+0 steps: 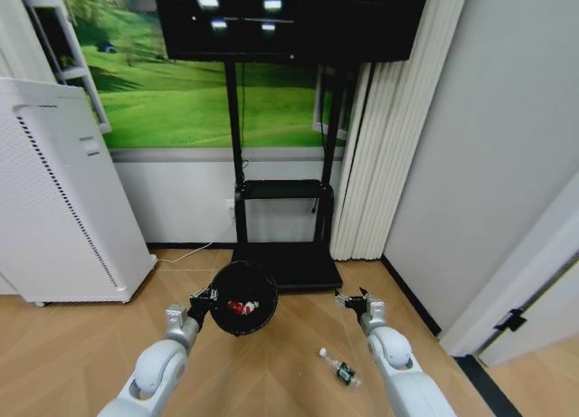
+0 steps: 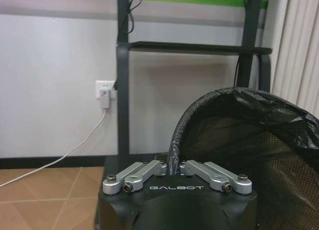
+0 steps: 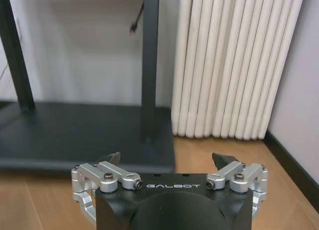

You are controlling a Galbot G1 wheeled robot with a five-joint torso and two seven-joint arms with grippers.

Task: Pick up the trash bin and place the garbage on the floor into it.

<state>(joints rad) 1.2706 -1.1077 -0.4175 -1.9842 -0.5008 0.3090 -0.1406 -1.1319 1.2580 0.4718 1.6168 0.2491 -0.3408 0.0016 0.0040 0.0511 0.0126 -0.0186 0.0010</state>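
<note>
I counted one trash bin (image 1: 242, 309) pinched at its rim by my left tool (image 1: 203, 301), red garbage (image 1: 239, 307) inside. One bottle (image 1: 338, 366) lay on the floor (image 1: 271, 381); my right tool (image 1: 351, 298) hung spread near the black stand (image 1: 282, 254).

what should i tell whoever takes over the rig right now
Left gripper: shut on the rim of the trash bin, holding it off the floor.
Right gripper: open and empty, raised above the floor near the TV stand.
Done: bin picked up; red-and-white wrappers lie inside it.
Left: the clear bottle with the green label lies on the floor below the right arm and has yet to go in.
</note>
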